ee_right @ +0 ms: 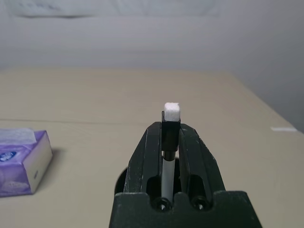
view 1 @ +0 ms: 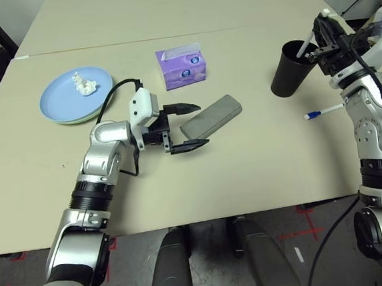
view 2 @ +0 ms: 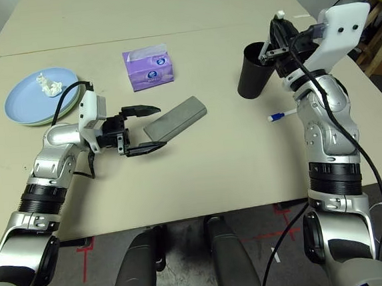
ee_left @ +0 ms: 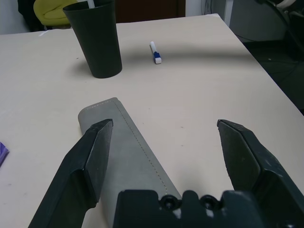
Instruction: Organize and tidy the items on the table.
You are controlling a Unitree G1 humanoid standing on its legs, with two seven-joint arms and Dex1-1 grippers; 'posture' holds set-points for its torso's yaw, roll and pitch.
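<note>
Left eye view, bench (view 1: 267, 170): everything I have to tidy lies spread across it, some of it grouped.
My right claw (ee_right: 170, 124): closed on a white-ended marker (ee_right: 172, 112), its lower part inside the mouth of the black cup (view 1: 291, 74).
Risk at the cup: if I swing sideways before letting go, the marker levers on the rim and tips the cup; if I open while it leans on one finger, it may drag back out as I lift.
My left claw (view 1: 204, 124): wide open and empty, reaching over the near-left end of the grey glasses case (view 1: 217, 115).
Risk at the case: it lies slanted across my reach, under one finger rather than centred, so closing at its height could shove or spin it, or pinch just a corner. Coming lower first could press that finger onto its top. I do not touch it yet.
Blue-capped pen (view 1: 313, 114): on the bench beside the cup, close to my right arm; a low sweep of that arm could roll it toward the edge.
Plates: blue plate (view 1: 57, 104) on green plate (view 1: 82, 121), crumpled tissue (view 1: 84, 84) on top; my left cable passes close, and a backward pull could snag the rim.
Purple tissue box (view 1: 183, 70): beyond the case, bumped if I push too far.
</note>
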